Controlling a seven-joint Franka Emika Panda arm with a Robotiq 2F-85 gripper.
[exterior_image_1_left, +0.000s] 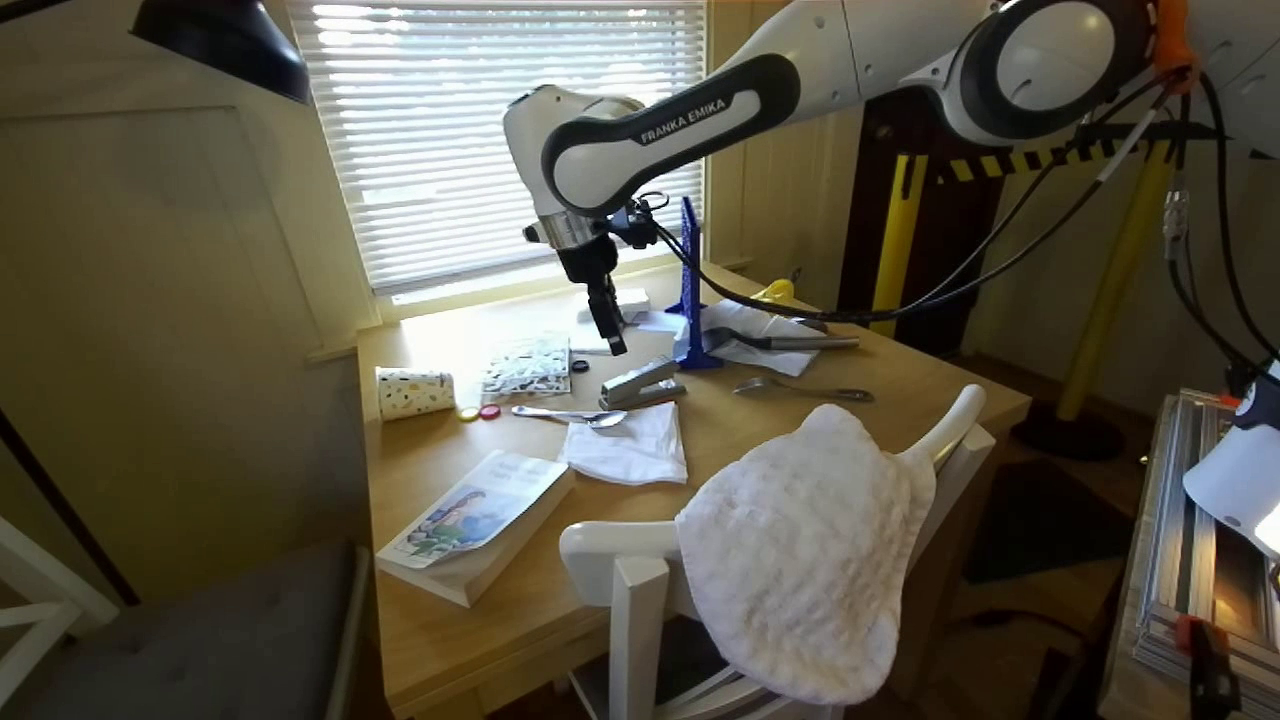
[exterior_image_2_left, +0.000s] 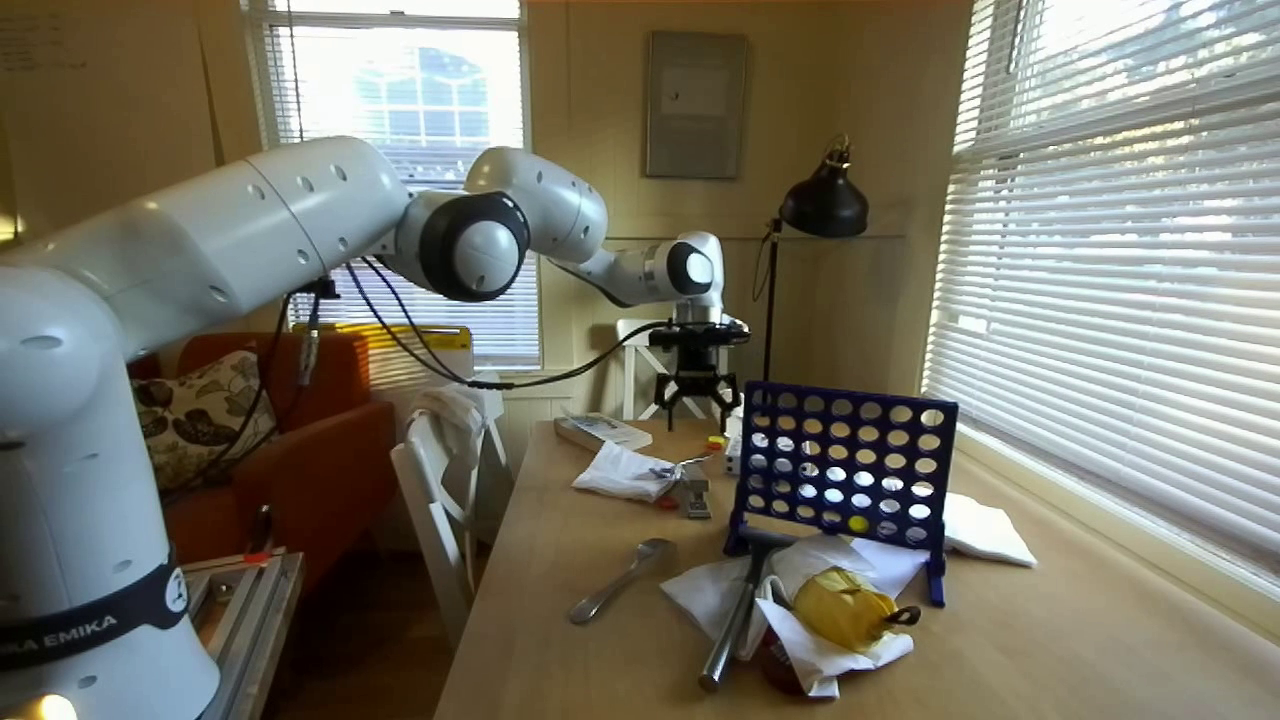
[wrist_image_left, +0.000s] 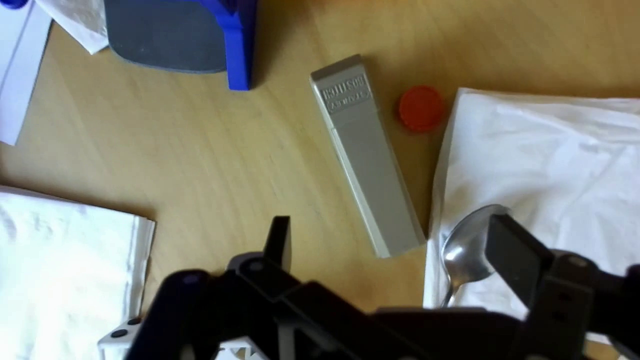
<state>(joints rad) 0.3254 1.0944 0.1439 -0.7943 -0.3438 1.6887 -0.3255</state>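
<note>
My gripper (exterior_image_2_left: 697, 412) hangs spread wide, empty — the stapler (wrist_image_left: 367, 160) lies unheld, well inside the edges of the table (exterior_image_2_left: 560, 680) — no carrying underway, I judge.

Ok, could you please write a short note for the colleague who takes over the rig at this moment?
Gripper: open and empty, hanging above the table near the stapler.
Things: the stapler lies on the table; the red disc is beside it, not touching; the spoon has its bowl on the white napkin.
Done: the gripper stands open, with nothing between its fingers.
Left: the stapler, red disc and spoon all lie free, ungripped.
</note>
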